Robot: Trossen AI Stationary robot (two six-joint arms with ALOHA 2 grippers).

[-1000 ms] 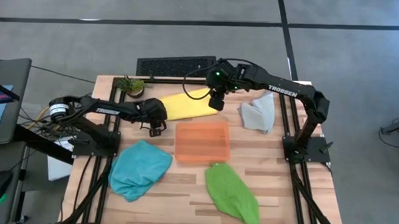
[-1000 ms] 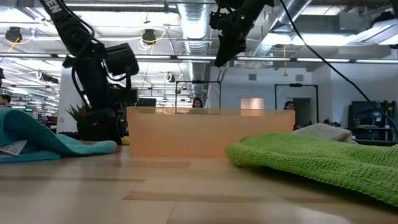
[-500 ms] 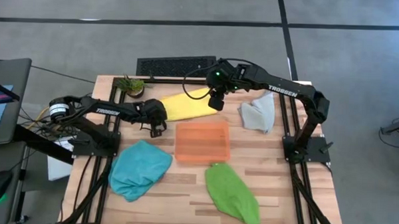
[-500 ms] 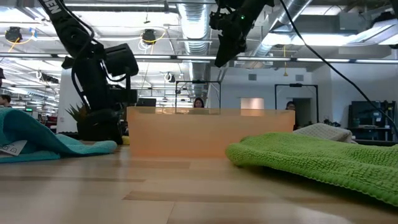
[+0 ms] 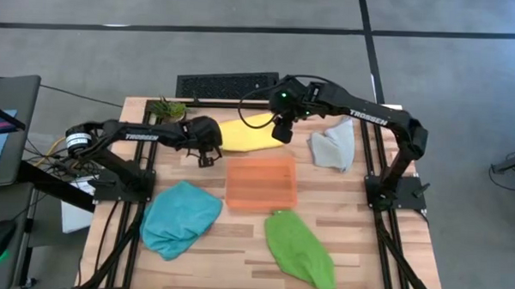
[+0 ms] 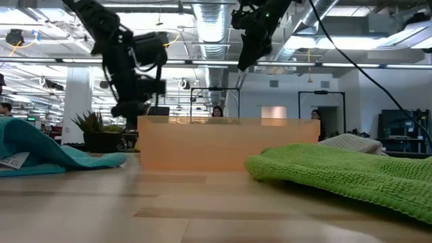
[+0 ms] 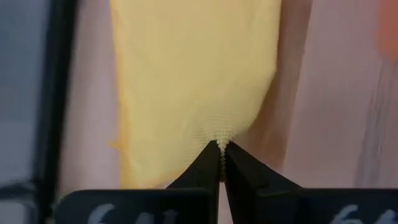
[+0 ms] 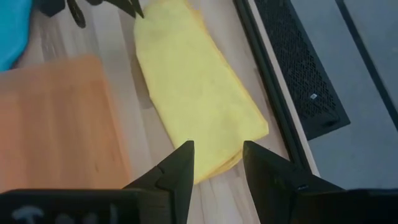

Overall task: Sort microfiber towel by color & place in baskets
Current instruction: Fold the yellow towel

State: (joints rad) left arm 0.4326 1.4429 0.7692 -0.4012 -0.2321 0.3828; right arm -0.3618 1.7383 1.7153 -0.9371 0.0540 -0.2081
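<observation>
A yellow towel (image 5: 245, 134) lies at the table's far middle, beyond the orange tray (image 5: 260, 183). My left gripper (image 7: 221, 148) is shut on the towel's left end; from above, the arm (image 5: 202, 136) hides that end. My right gripper (image 8: 214, 165) hangs open above the towel's right end (image 8: 230, 146) and touches nothing. A teal towel (image 5: 179, 217), a green towel (image 5: 298, 247) and a grey towel (image 5: 333, 145) lie flat on the table around the tray. My left gripper pinches the yellow towel's left end (image 7: 221, 132) between its two fingertips, only a small tuft of the cloth. The fingers slant down from the table's left. The cloth is drawn up into a peak at the tips, while the rest of the towel (image 7: 193, 68) lies on the table.
A small potted plant (image 5: 167, 110) stands at the far left corner, and a black perforated panel lies beyond the far edge. The tray's wall (image 6: 226, 143) stands in the middle of the low view, the green towel (image 6: 337, 172) right of it.
My left gripper has shut on the yellow towel's left end, then risen and drawn back toward the far edge. That end has come up with it, while the rest of the towel has stayed on the table.
</observation>
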